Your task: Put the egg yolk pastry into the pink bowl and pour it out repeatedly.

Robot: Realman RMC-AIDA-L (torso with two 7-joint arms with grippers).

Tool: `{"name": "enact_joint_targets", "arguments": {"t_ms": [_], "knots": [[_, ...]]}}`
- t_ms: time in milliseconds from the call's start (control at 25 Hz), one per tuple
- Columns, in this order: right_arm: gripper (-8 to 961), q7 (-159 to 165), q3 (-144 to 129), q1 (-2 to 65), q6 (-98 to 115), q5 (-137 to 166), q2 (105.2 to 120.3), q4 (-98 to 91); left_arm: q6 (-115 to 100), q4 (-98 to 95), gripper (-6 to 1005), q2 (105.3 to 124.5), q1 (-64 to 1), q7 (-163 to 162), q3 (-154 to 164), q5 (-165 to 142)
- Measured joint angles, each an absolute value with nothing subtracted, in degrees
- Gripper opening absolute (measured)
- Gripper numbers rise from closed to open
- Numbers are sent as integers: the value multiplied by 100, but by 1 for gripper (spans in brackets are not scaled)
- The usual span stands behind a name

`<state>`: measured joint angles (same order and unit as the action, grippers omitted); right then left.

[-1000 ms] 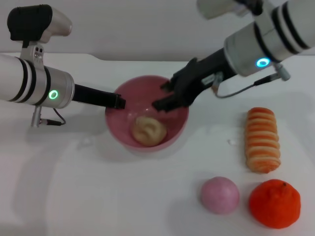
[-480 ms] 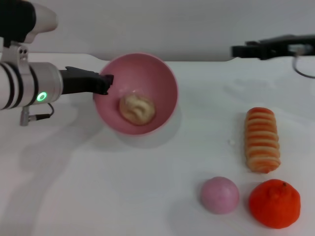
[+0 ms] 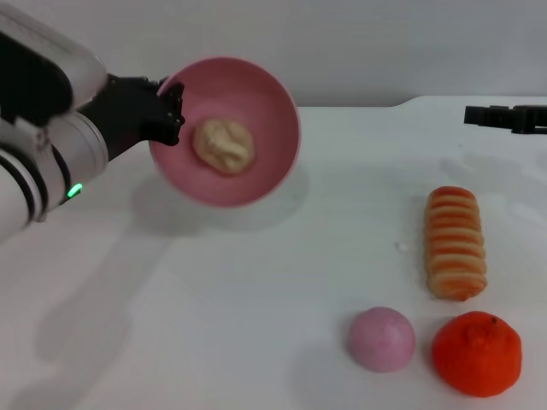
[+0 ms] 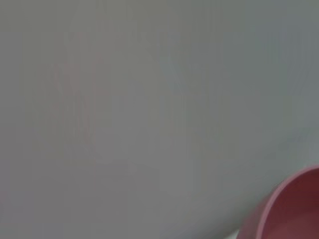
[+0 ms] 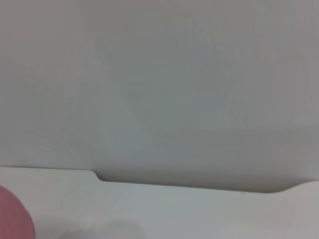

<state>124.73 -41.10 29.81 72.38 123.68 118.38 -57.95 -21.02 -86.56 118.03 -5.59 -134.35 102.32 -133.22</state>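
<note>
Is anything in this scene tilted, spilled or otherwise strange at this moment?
Yes. The left pincer holds the pink bowl off the table, tipped steeply so its opening faces the head camera. The pastry is inside on the bottom. Nothing has spilled. The right pincer is far off.

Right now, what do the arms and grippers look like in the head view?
Left arm: silver-white cylindrical link with black bands, a small green light, black wrist section. Left gripper: matte black, blocky. Right gripper: only a slim black tip shows at the frame's edge; its arm is out of view. No cables visible.
</note>
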Motion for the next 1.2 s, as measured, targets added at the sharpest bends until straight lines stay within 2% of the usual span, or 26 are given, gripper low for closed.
{"name": "enact_joint_targets", "arguments": {"t_ms": [120, 200, 400, 640, 880, 1200], "knots": [[564, 12470, -4108, 2968, 7257, 12365, 11841, -5711, -1379, -8565, -1, 11804, -407, -13210, 10605, -13531], [567, 12467, -4103, 2956, 7264, 12365, 11838, -5669, -35, -8274, -2, 11812, -169, -12909, 11277, -14007], [575, 12463, -4099, 2909, 7261, 12365, 11834, -5643, 1935, -7481, -1, 11826, -126, -12272, 12146, -14272], [585, 12440, -4096, 2895, 7227, 12365, 11834, -5642, 3617, -6481, -2, 11880, -460, -11302, 12975, -14231], [595, 12323, -4040, 2895, 7216, 12365, 11837, -5642, 4917, -5364, 0, 11907, -1161, -10445, 13749, -14139], [608, 12233, -3951, 2893, 7167, 12366, 11839, -5623, 5351, -5082, -1, 11910, -1479, -9760, 14062, -13758]]}}
